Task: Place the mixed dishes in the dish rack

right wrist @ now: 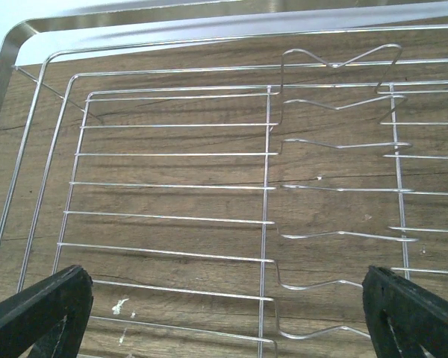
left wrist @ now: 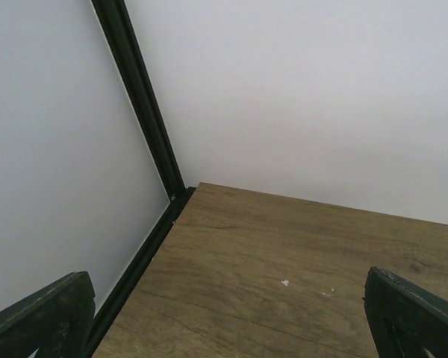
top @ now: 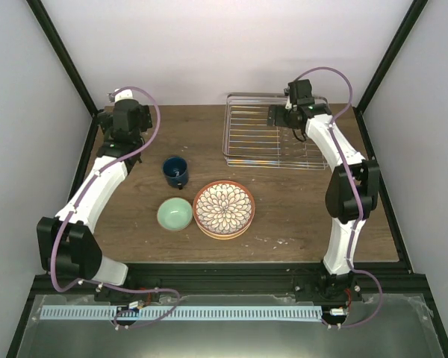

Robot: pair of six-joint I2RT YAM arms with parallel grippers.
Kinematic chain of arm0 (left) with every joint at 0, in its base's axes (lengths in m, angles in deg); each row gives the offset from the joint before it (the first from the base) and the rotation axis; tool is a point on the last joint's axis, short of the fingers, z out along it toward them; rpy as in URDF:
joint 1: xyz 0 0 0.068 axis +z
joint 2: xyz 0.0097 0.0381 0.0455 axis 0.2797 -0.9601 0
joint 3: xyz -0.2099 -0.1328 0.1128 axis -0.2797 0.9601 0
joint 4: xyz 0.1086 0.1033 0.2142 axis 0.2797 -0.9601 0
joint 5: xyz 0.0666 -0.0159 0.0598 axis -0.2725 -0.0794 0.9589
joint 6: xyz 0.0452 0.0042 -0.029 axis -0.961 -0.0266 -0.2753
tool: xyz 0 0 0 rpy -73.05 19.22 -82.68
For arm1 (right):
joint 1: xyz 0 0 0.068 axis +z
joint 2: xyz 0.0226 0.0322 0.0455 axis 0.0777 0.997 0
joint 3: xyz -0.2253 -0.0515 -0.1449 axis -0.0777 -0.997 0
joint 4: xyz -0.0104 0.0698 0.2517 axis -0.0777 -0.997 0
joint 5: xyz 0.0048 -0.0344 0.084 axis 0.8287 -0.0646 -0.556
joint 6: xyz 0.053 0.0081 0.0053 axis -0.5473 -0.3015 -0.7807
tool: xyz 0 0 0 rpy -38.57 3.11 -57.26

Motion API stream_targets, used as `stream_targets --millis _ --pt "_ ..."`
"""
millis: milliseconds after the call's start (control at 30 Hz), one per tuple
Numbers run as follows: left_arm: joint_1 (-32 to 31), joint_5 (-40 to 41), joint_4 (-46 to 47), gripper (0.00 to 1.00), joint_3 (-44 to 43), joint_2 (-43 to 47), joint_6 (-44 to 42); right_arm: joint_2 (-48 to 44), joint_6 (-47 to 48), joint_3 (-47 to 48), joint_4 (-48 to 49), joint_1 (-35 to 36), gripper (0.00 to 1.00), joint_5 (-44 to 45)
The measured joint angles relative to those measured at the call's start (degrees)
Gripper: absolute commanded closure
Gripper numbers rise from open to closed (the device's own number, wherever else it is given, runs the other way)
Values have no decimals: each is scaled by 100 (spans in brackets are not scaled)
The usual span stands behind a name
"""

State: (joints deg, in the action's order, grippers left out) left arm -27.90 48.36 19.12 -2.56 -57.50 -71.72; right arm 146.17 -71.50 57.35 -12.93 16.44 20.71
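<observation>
A dark blue mug [top: 175, 171] stands on the wooden table. A pale mint-green bowl [top: 175, 214] sits just in front of it. To their right lies a terracotta-rimmed plate with a white petal pattern [top: 223, 209], on top of a stack. The wire dish rack [top: 272, 138] lies at the back right with nothing in it, and its wires [right wrist: 209, 186] fill the right wrist view. My right gripper [top: 278, 115] [right wrist: 228, 313] hovers open over the rack. My left gripper [top: 113, 112] [left wrist: 228, 321] is open and empty near the back left corner, away from the dishes.
Black frame posts [left wrist: 142, 104] and pale walls close in the table at the back and sides. In the left wrist view there is only bare wood [left wrist: 284, 253] between the fingers [left wrist: 45, 317]. White specks mark the wood under the rack [right wrist: 119, 306].
</observation>
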Motion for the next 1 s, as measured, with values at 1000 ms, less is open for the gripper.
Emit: stream_targets --millis 1000 --pt "463 -1967 -258 0 -157 -50 -236 645 -146 667 -570 13 0 -151"
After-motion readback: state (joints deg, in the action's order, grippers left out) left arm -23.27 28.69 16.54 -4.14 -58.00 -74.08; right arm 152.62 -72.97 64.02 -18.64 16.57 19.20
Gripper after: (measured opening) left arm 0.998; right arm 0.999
